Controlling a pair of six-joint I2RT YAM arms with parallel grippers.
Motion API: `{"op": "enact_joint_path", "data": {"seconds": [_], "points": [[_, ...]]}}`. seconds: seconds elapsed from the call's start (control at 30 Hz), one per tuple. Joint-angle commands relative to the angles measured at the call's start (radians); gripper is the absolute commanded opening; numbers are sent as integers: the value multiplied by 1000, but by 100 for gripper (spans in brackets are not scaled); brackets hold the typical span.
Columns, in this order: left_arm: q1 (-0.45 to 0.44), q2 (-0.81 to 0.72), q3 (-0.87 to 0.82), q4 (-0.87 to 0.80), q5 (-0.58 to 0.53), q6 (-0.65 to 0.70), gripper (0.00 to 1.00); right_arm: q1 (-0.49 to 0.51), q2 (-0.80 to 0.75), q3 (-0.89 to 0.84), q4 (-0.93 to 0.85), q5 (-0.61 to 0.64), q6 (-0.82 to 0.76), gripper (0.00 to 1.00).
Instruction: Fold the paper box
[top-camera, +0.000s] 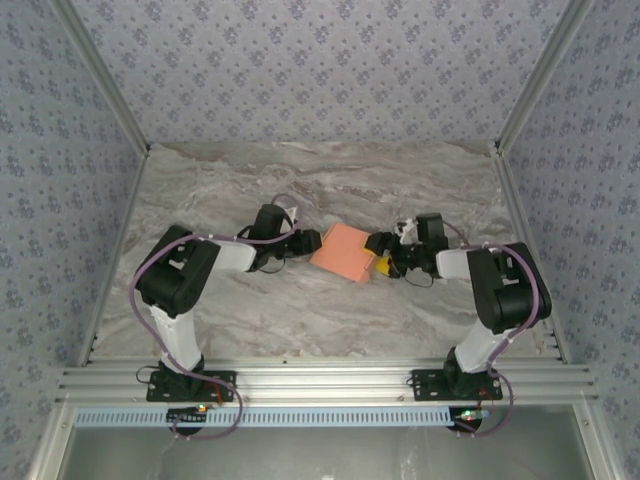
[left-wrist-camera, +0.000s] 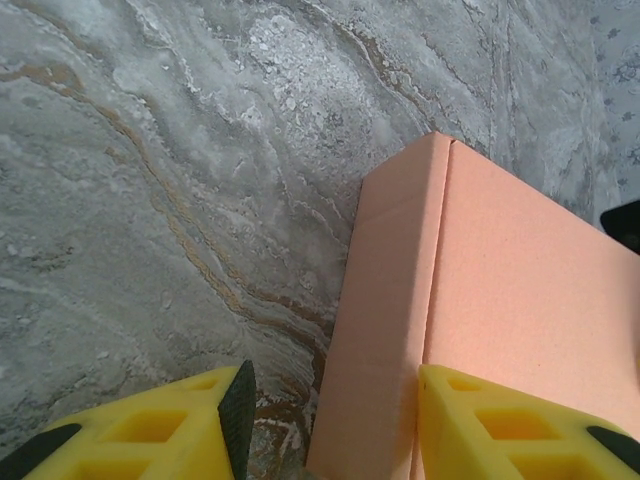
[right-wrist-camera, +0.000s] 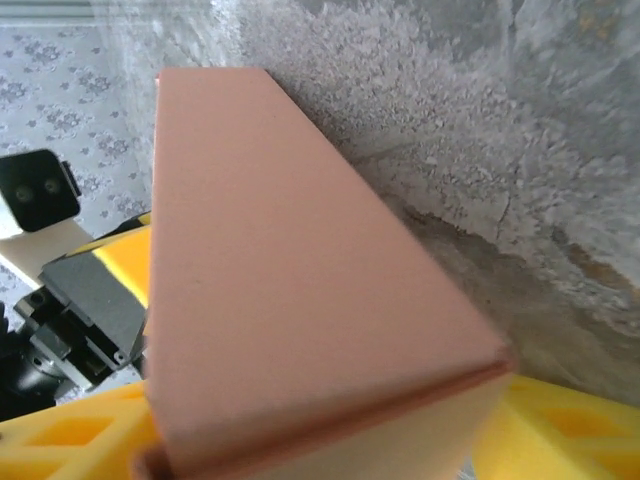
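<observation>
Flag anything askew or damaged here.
Nothing much stands out. The box lies diagonal to the table edges, but its faces look flat, with no tears or crushed corners.

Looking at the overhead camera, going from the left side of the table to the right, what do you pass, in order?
left arm → left gripper → paper box → right gripper → right arm
</observation>
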Motion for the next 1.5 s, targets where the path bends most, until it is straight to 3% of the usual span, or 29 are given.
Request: {"op": "enact_joint_path", "data": {"seconds": [0.0,0.17,0.37,0.43,0.5,0.57,0.67,0.7,0.83,0.87,0.93,1.07,1.17,1.33,1.47], "points": [[4,28,-21,-68,-13,-3,46,31,40,28,-21,26,43,64],[6,-20,-41,-49,-7,13,50,31,18,22,-2,42,93,48],[26,-187,-119,55,-56,130,67,12,-52,-6,10,12,178,41],[27,-245,-169,167,-81,204,73,3,-86,-14,-10,5,212,40],[27,-290,-275,459,-65,250,83,-11,-118,-12,-47,-17,255,38],[18,-325,-342,644,-23,350,93,-24,-154,-6,-96,-50,283,37],[-34,-352,-313,536,68,642,99,-38,-201,11,-206,-99,304,35],[-65,-351,-306,514,127,749,99,-42,-214,11,-217,-117,323,34],[-131,-309,-342,649,127,971,99,-71,-243,32,-314,-183,341,33],[-151,-319,-334,586,119,1073,99,-78,-247,42,-361,-195,323,33],[-222,-342,-285,404,-23,1260,99,-94,-252,62,-449,-215,282,33],[-256,-330,-258,383,-86,1380,99,-107,-261,65,-498,-233,267,32],[-302,-315,-209,255,-149,1506,96,-113,-265,60,-472,-232,306,32],[-363,-227,-177,281,-287,1593,90,-101,-277,60,-423,-213,386,30],[-372,-200,-158,285,-301,1595,82,-86,-285,72,-430,-209,401,30]]}}
